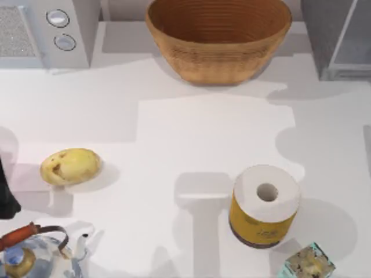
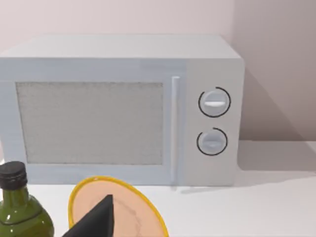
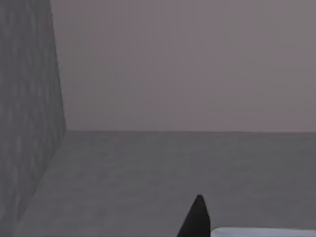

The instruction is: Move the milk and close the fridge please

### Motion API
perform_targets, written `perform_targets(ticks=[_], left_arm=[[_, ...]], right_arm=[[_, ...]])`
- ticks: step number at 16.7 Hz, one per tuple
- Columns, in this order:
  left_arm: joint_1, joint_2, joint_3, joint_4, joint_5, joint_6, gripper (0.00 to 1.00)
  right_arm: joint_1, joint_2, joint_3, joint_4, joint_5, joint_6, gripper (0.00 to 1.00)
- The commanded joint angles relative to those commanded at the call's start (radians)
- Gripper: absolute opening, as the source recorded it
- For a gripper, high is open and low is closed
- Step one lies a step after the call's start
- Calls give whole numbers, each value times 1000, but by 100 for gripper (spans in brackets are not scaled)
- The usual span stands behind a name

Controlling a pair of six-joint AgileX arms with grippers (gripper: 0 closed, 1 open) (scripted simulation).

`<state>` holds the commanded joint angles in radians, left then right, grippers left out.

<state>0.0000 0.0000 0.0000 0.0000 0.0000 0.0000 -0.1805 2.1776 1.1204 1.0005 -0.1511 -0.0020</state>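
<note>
The fridge [image 1: 339, 43] stands at the table's back right corner, a grey box with a pale glassy door panel [image 1: 355, 40] framed in light grey. The milk is out of view. A dark part of my left arm [image 1: 7, 200] sits at the table's left edge. In the left wrist view my left gripper [image 2: 98, 219] shows as a dark tip over a yellow-rimmed plate [image 2: 143, 217], facing the grey appliance with two round knobs [image 2: 118, 108]. In the right wrist view my right gripper [image 3: 196, 219] shows as a dark tip before a grey wall and grey floor.
A woven basket [image 1: 218, 37] stands at the back centre and the two-knob appliance [image 1: 49, 32] at the back left. A potato [image 1: 70, 166] lies left, a kettle [image 1: 35, 255] front left. A paper roll [image 1: 264, 205] and a teal-edged box [image 1: 310, 263] stand front right. A green bottle [image 2: 19, 210] is beside the plate.
</note>
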Motion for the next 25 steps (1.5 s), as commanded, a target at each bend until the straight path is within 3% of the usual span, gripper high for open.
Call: perform_targets(ticks=[4, 16, 25], left_arm=[[0, 0, 0, 0, 0, 0, 100], [0, 0, 0, 0, 0, 0, 100], [0, 0, 0, 0, 0, 0, 100]], right_arm=[[-25, 101, 127, -28, -48, 3, 0], [-26, 107, 135, -30, -51, 3, 0], [-26, 107, 135, -30, -51, 3, 68]])
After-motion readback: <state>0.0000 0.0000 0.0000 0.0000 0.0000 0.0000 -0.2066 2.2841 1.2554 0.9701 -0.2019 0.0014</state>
